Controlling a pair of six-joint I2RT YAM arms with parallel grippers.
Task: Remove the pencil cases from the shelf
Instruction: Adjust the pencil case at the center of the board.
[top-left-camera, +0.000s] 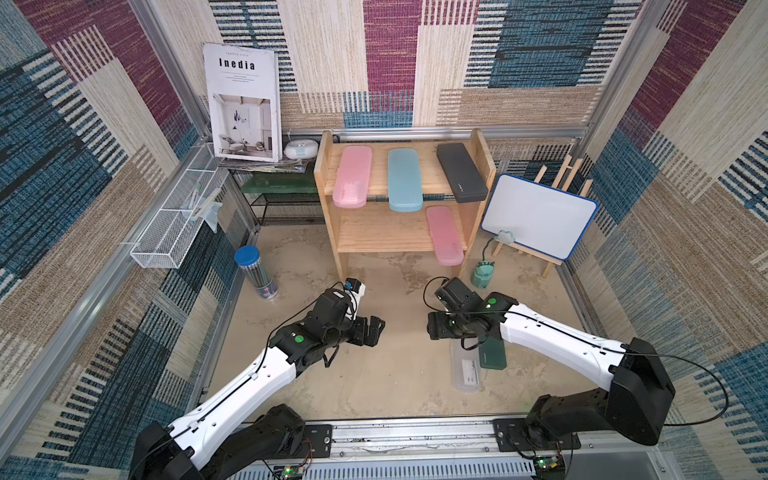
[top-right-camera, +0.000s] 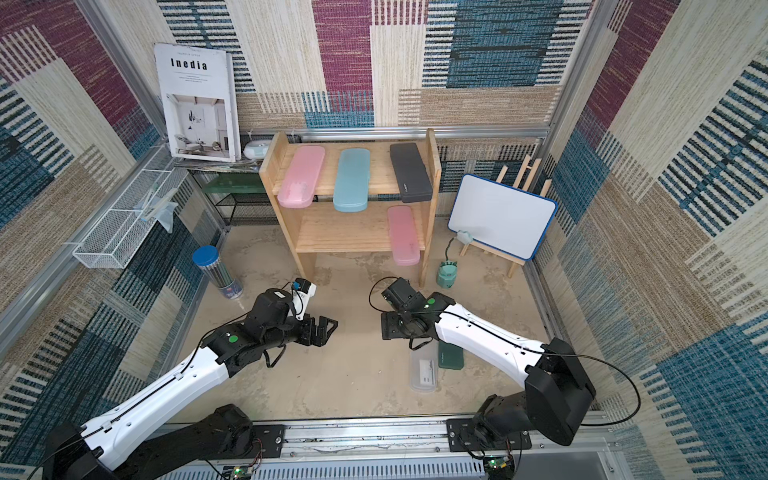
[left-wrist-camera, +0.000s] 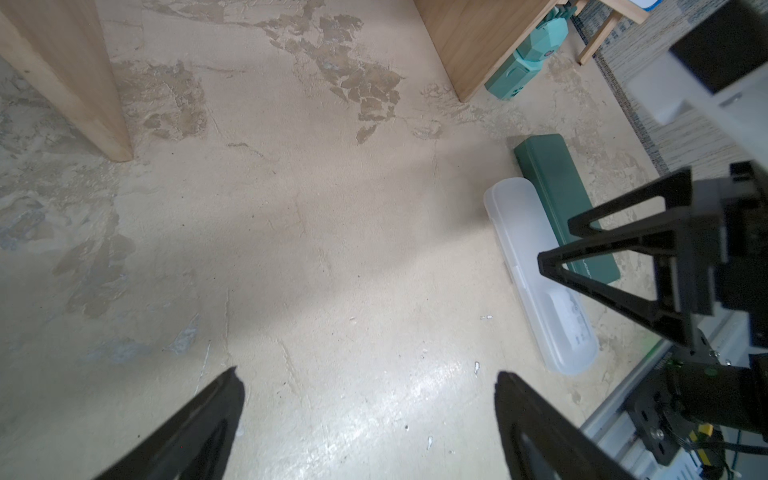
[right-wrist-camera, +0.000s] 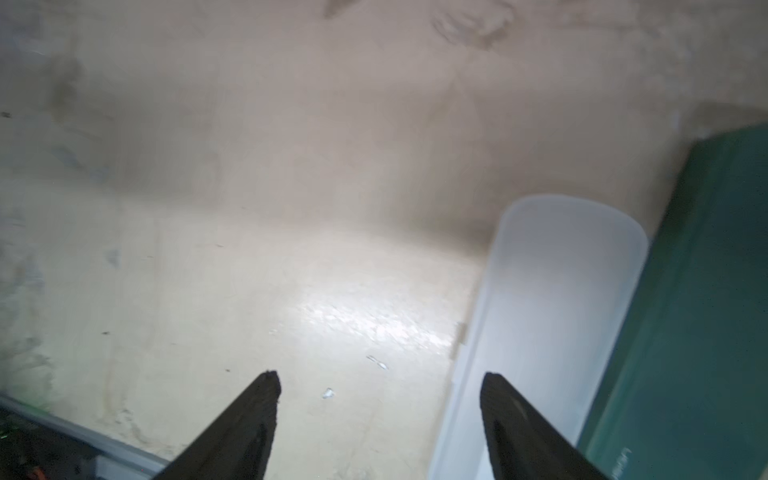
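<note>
1. Where the shelf (top-left-camera: 328, 178) stands at the upper centre of both top views, one wooden rack is counted, with two tiers.
2. Pencil cases: six in all. Four lie on the shelf and two on the table (top-left-camera: 374, 382).
3. Upper tier, three cases, from left to right in the frame: one pink case (top-left-camera: 352, 176), one light blue case (top-left-camera: 405, 179), one black case (top-left-camera: 461, 172). Each reaches past the front edge.
4. Lower tier, one case: the second pink case (top-left-camera: 444, 235), at the tier's right end, also past the front edge.
5. Table, two cases, lower right of centre: one frosted clear case (top-left-camera: 467, 370) and one dark green case (top-left-camera: 493, 355). They lie just beside each other, long side to long side, and the right arm partly hides them in both top views.
6. Grippers: two. The left gripper (left-wrist-camera: 365, 374) has its jaws wide apart with nothing between them, above bare table left of centre in both top views.
7. The right gripper (right-wrist-camera: 379, 376) has its jaws apart and holds nothing. The frosted clear case lies on the table lower than the fingers; they do not touch it.
8. Single items: one blue-capped cylinder of pencils (top-left-camera: 253, 272) at the left, and one whiteboard (top-left-camera: 536, 216) at the right.
</note>
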